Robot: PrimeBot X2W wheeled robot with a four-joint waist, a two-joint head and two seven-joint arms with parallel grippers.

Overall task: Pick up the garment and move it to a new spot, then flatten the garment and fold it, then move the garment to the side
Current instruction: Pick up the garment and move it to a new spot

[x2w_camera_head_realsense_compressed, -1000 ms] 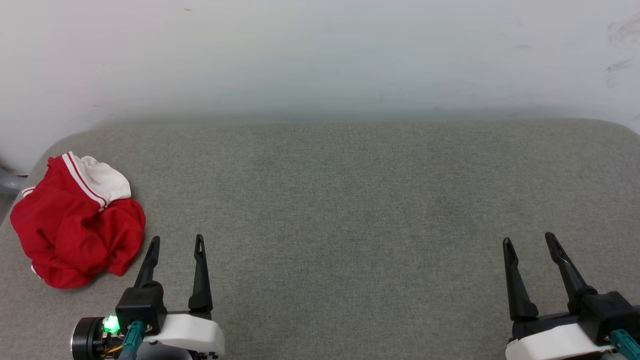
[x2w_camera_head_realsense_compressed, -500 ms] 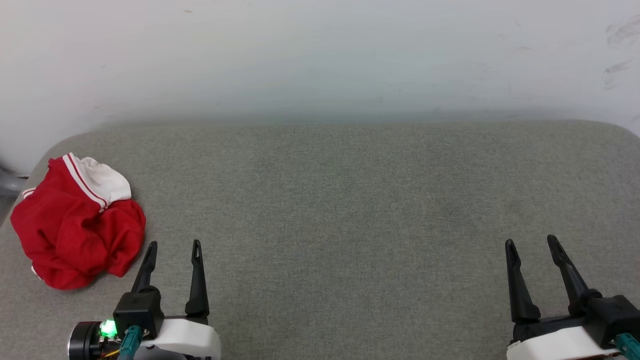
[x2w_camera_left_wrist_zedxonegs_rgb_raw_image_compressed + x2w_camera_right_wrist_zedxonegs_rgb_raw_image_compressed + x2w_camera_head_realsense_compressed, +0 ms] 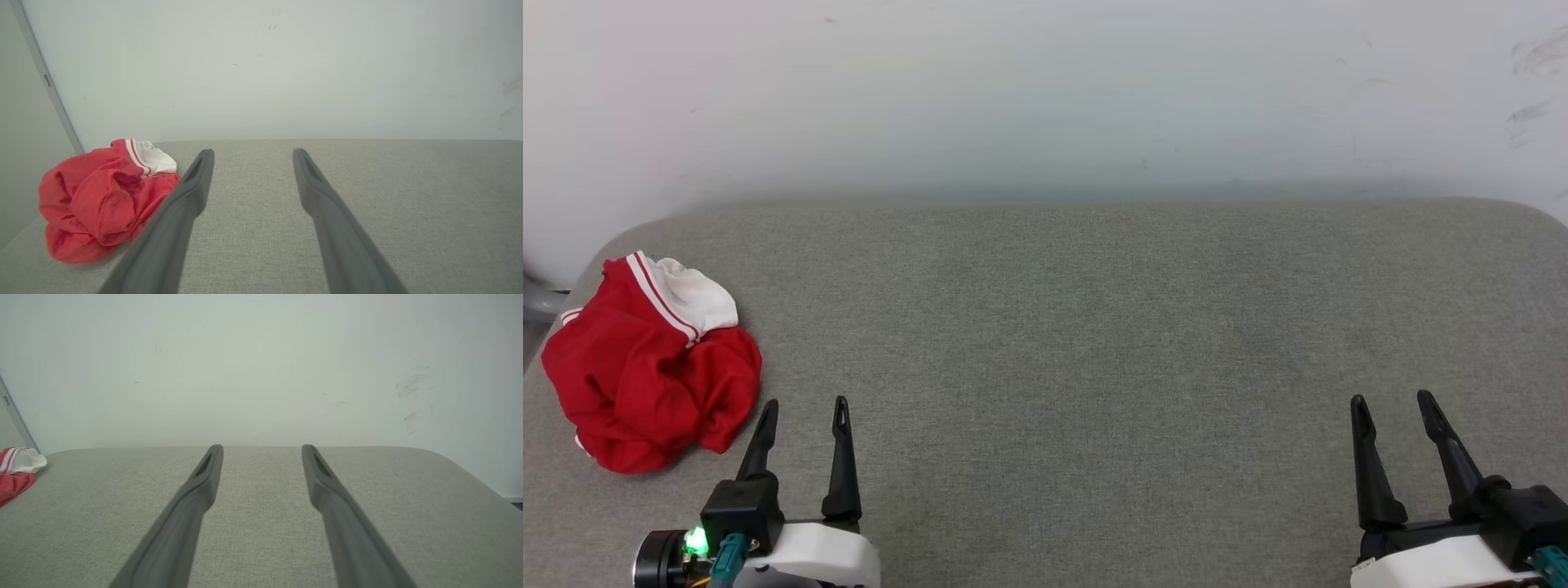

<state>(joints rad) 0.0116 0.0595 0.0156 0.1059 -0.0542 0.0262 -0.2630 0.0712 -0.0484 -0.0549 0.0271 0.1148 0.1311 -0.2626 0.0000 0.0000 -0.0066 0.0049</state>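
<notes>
Loosely crumpled, the garment (image 3: 645, 376) lies at the left end of the grey fabric surface (image 3: 1094, 343), just beside the left gripper (image 3: 805, 406), fingers apart and empty; the right gripper (image 3: 1391, 398), likewise spread, hovers well apart.

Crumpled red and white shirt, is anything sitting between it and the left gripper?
Nothing visible does. The crumpled red T-shirt with a white sleeve lies just left of the open left gripper, with bare grey fabric surface around.

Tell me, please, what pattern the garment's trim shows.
The garment has red-and-white striped trim; left wrist view shows it best.
</notes>
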